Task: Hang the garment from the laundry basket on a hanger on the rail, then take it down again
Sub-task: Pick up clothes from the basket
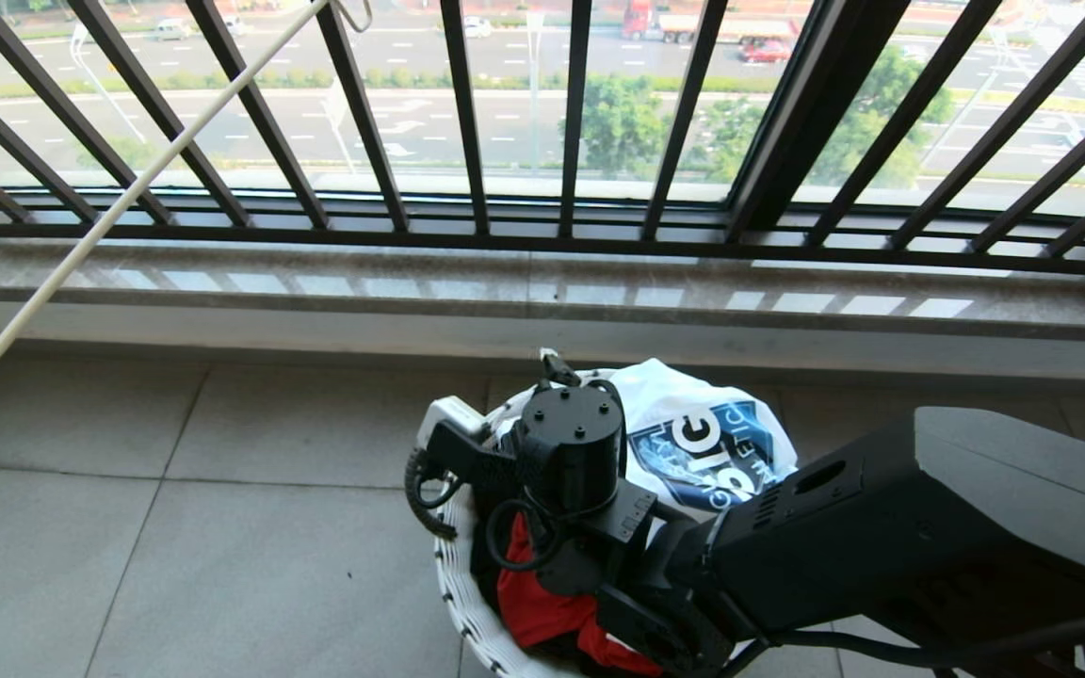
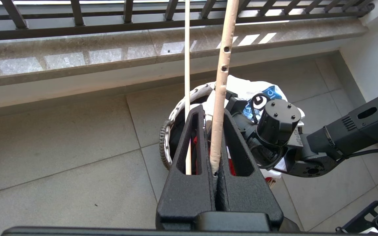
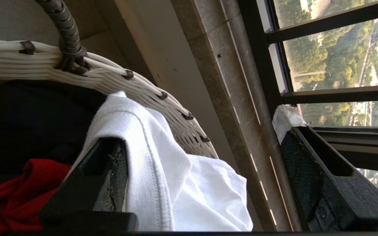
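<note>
A: Where is the right gripper (image 3: 202,170)?

B: Down in the small round white woven laundry basket (image 1: 462,584) on the grey tiled floor (image 1: 222,527). Its black fingers (image 3: 103,177) stand wide apart. One finger rests against a fold of the white short-sleeved T-shirt (image 3: 162,177). The other finger is out past the basket rim, with a scrap of white on its tip.

A: And the left gripper (image 2: 216,144)?

B: It is squeezed shut on the thin cream-white wire hanger (image 2: 221,98). It holds the thick part with little holes in it, and a thin rod of the hanger runs beside it.

A: What else is in the basket?

B: Red cloth (image 1: 542,603) and a black garment (image 3: 28,121) lie beside the T-shirt. A grey coiled handle (image 3: 65,29) is tied to the rim.

A: What gets in the way?

B: In the head view the right arm (image 1: 882,527) covers much of the basket. The right wrist view shows the fingers, which the head view hides.

A: Any writing?

B: The shirt has a dark blue logo (image 1: 707,452) with big white letters. I can read "IC", and the rest is too crumpled.

A: What is behind?

B: A stone sill (image 1: 542,292) and a dark barred window railing (image 1: 467,113), with a road and trees outside.
</note>
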Controlling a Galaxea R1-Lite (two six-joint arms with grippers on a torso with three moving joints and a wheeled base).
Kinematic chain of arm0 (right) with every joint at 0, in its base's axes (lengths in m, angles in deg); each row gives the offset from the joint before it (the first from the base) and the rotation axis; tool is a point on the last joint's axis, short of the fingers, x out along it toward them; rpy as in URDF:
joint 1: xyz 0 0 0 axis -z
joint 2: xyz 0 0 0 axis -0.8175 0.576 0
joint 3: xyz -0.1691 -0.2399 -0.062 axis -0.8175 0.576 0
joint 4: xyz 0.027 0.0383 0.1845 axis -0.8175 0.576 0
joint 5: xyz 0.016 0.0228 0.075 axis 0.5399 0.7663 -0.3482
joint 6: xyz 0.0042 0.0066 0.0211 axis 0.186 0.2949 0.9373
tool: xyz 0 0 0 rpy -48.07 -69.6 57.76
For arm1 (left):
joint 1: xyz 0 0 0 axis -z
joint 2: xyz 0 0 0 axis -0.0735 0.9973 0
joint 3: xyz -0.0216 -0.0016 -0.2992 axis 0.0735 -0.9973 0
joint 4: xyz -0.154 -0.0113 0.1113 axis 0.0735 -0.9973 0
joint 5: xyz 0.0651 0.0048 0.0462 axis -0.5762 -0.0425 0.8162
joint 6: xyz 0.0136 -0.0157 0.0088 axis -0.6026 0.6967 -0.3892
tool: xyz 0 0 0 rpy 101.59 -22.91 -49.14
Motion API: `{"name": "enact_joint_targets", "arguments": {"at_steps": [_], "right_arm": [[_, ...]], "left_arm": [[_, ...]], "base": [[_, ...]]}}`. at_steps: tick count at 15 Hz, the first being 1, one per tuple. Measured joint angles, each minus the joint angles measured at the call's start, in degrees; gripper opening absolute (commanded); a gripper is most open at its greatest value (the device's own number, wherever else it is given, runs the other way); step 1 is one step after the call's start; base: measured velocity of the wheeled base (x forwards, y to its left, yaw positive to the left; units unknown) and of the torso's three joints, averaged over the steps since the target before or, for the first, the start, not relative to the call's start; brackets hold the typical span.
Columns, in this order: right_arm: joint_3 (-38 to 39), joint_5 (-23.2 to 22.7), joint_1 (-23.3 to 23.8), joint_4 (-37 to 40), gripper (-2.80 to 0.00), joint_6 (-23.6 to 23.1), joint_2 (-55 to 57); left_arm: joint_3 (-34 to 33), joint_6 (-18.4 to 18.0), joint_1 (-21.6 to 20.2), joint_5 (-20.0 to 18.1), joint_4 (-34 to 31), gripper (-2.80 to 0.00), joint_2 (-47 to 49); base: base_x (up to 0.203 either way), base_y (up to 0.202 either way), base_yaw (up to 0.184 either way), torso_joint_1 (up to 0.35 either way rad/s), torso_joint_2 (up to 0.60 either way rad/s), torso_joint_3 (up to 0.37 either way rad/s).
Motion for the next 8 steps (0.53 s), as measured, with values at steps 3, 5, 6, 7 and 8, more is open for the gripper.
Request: {"name": "enact_joint_targets", "arguments": {"at_steps": [3, 5, 6, 7, 8], "right_arm": [[0.2, 0.0, 0.0, 0.0, -2.8, 0.0, 0.0], [0.3, 0.0, 0.0, 0.0, -2.8, -0.1, 0.0], [0.4, 0.0, 0.0, 0.0, -2.8, -0.1, -0.1], [0.7, 0.0, 0.0, 0.0, -2.8, -0.1, -0.2], [1.1, -0.1, 0.0, 0.1, -2.8, 0.0, -0.5]], "left_arm": [[0.0, 0.0, 0.0, 0.0, 0.0, -2.8, 0.0], [0.0, 0.0, 0.0, 0.0, 0.0, -2.8, 0.0], [0.0, 0.0, 0.0, 0.0, 0.0, -2.8, 0.0], [0.0, 0.0, 0.0, 0.0, 0.0, -2.8, 0.0], [0.0, 0.0, 0.0, 0.0, 0.0, -2.8, 0.0]], "base": [[0.0, 0.0, 0.0, 0.0, 0.0, 0.0], [0.0, 0.0, 0.0, 0.0, 0.0, 0.0], [0.0, 0.0, 0.0, 0.0, 0.0, 0.0], [0.0, 0.0, 0.0, 0.0, 0.0, 0.0], [0.0, 0.0, 0.0, 0.0, 0.0, 0.0]]}}
